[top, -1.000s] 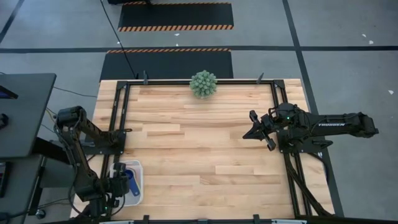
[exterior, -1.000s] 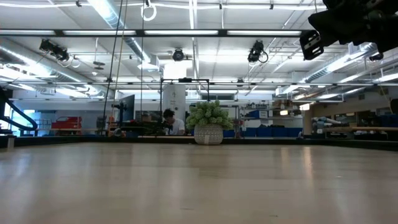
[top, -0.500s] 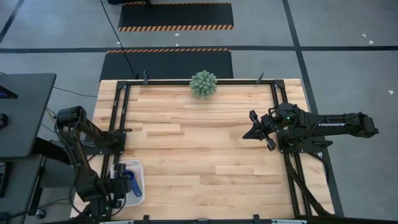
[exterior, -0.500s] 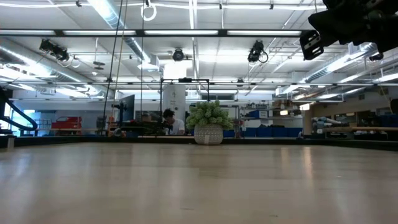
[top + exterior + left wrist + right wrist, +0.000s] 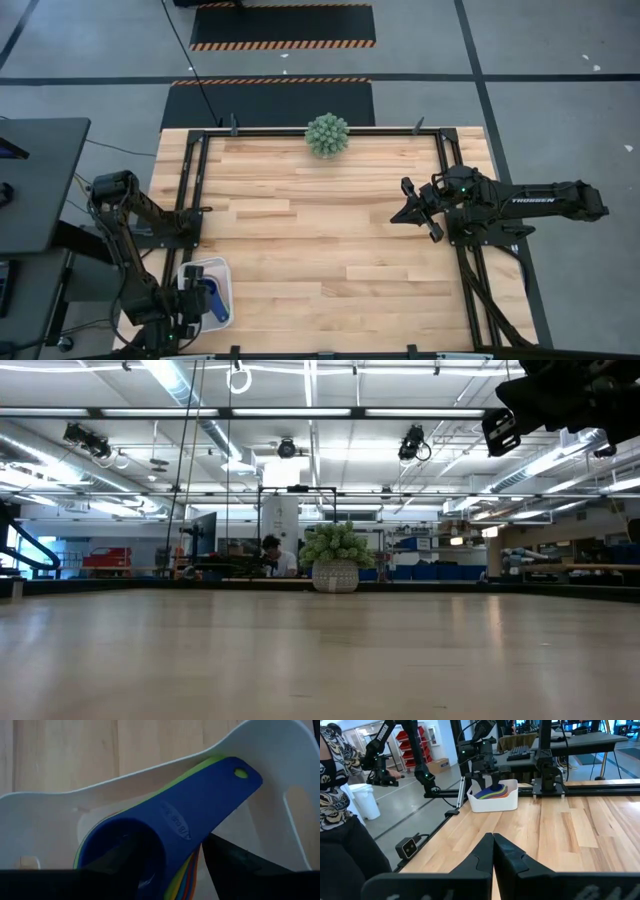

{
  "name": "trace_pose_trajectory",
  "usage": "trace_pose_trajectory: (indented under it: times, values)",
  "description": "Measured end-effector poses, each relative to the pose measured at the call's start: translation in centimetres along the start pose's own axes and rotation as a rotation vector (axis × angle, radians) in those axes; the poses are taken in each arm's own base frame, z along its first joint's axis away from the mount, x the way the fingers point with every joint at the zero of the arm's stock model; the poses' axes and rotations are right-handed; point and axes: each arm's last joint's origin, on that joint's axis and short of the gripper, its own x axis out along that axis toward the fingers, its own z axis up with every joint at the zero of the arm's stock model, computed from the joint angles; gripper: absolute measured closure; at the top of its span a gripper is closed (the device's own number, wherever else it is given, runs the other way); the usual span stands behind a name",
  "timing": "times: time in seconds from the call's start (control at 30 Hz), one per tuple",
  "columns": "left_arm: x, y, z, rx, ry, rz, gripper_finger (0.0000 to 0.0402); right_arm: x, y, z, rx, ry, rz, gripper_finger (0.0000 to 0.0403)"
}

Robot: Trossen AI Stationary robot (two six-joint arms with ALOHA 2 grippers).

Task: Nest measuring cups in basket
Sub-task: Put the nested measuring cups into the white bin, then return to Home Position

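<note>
The white basket sits at the table's near left corner, also seen in the left wrist view and the right wrist view. Inside lie the measuring cups, nested in one stack, the dark blue cup on top and coloured rims below it. My left gripper hangs over the basket, pointing steeply down and open. Its fingers stand on either side of the dark blue cup where bowl meets handle. My right gripper waits shut above the table's right side.
A spiky green plant in a pot stands at the middle of the far edge. Black frame rails run along the table's sides. Bare wood spreads between the arms. A person stands beyond the table.
My left gripper has tipped a little over the basket, and more of the basket's far rim shows now. The cups stay nested in the basket.
</note>
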Motion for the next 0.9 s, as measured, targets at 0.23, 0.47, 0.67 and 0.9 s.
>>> trace_pose_trajectory:
  times: [0.23,0.47,0.67,0.9]
  values:
    - [0.0,0.0,0.0,0.005,-0.001,0.002,0.0196,0.0,0.0,0.0,0.000,0.000,0.000,0.0389]
    - [-1.1,-0.5,0.8,0.067,-0.007,-0.015,0.0196,0.0,0.0,0.0,0.000,0.000,0.000,0.0389]
    - [-2.1,-0.9,1.0,0.074,-0.009,-0.027,0.0196,0.0,0.0,0.0,0.000,0.000,0.000,0.0389]
    - [-4.3,-1.0,2.3,0.081,-0.007,0.002,0.0196,0.0,0.0,0.0,0.000,0.000,0.000,0.0389]
